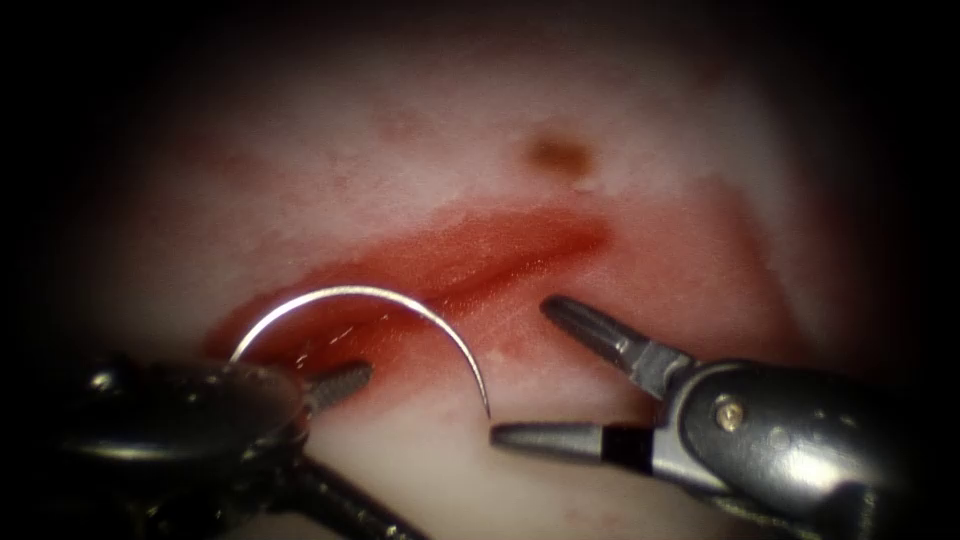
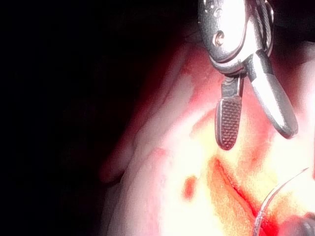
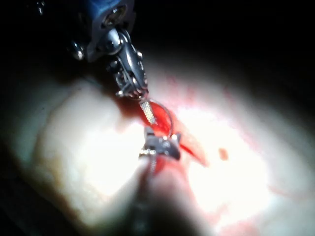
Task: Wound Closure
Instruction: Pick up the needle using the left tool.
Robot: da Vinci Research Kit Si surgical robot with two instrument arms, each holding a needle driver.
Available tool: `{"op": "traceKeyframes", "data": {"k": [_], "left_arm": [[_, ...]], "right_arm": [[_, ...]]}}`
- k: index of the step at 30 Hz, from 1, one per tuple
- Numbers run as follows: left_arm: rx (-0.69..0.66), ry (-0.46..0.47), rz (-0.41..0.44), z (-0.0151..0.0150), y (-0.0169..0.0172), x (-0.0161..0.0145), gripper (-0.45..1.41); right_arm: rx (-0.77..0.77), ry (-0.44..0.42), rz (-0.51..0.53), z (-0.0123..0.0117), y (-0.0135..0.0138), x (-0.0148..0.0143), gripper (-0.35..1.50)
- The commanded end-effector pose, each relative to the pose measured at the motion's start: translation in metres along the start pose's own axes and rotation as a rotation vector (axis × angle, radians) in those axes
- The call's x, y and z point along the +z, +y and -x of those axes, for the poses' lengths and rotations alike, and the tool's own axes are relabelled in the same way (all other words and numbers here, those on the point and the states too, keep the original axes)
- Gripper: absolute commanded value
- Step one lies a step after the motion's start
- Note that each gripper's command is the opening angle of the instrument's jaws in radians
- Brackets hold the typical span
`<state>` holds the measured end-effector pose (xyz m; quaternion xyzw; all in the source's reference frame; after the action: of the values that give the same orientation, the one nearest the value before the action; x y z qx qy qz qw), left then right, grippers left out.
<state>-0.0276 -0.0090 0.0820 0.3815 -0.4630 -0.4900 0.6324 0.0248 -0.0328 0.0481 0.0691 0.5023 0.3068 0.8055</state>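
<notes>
While the left fingers (image 1: 335, 385) stand open by the needle's (image 1: 372, 295) tail, its tip hangs by the right's spread fingers (image 1: 520, 372).

1. The cut (image 1: 480, 265) runs across the tissue (image 1: 420, 130) from lower left to upper right.
2. The left tool (image 1: 335, 385) sits at the cut's lower left end, open in front of the needle (image 1: 370, 295) near its blunt end.
3. The needle arches above the cut (its rear part in the tissue), its tip pointing down between the two tools.
4. The right tool (image 1: 520, 370) lies right of the needle tip, jaws spread, holding nothing.
</notes>
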Motion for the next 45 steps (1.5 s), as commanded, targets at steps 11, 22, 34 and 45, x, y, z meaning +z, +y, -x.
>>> {"op": "traceKeyframes", "data": {"k": [11, 22, 34, 45], "left_arm": [[-0.008, -0.006, -0.003, 0.0012, -0.0002, 0.0003, 1.4], [-0.33, -0.19, -0.099, 0.001, 0.0, 0.0015, 1.36], [-0.162, -0.33, -0.03, 0.0024, 0.0007, 0.0039, 1.3], [-0.115, -0.38, 0.037, 0.002, 0.0023, 0.0044, 1.06]], "right_arm": [[0.001, 0.006, 0.002, -0.0011, -0.0003, 0.0011, 1.2], [0.002, 0.006, 0.0, -0.0011, -0.0002, 0.0009, 1.17], [0.003, 0.005, 0.001, -0.0012, -0.0002, 0.0009, 1.17], [0.006, 0.004, 0.004, -0.0014, -0.0002, 0.001, 1.19]]}}
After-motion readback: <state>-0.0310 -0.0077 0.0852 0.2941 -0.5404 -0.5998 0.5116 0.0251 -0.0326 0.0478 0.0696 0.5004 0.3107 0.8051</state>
